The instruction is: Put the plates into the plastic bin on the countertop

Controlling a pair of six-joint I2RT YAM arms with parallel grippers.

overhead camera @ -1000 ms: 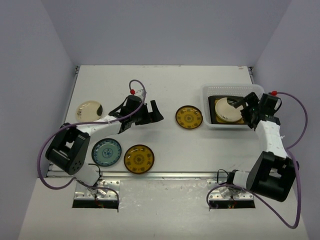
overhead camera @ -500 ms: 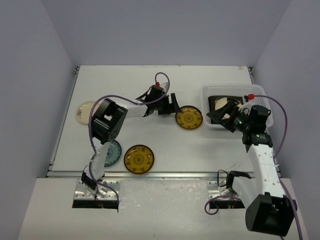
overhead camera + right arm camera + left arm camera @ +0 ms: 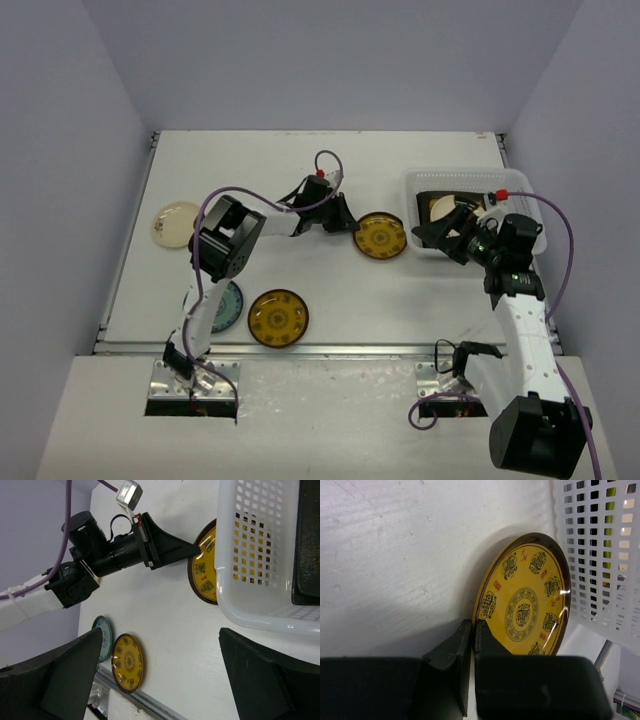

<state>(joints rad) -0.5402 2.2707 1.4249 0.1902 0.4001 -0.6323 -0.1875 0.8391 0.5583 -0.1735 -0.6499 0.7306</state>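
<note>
Bench (image 3: 330,285), near edge: amber plate (image 3: 278,317) and blue plate (image 3: 230,305), both lying free. Centre: second amber plate (image 3: 522,597), flat, directly right of your left gripper (image 3: 473,626), the nearer one, fingers pressed together at its rim. The left wrist view shows that contact, and you cannot tell if the rim is pinched. Right gripper (image 3: 160,635) spread. Far right: plastic bin (image 3: 460,173).

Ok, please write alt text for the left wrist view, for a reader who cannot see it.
The left gripper has its fingers closed together at the near rim of a patterned amber plate on the off-white countertop. A white slotted plastic bin fills the right side, behind the plate. Whether the fingers pinch the rim is unclear.
</note>
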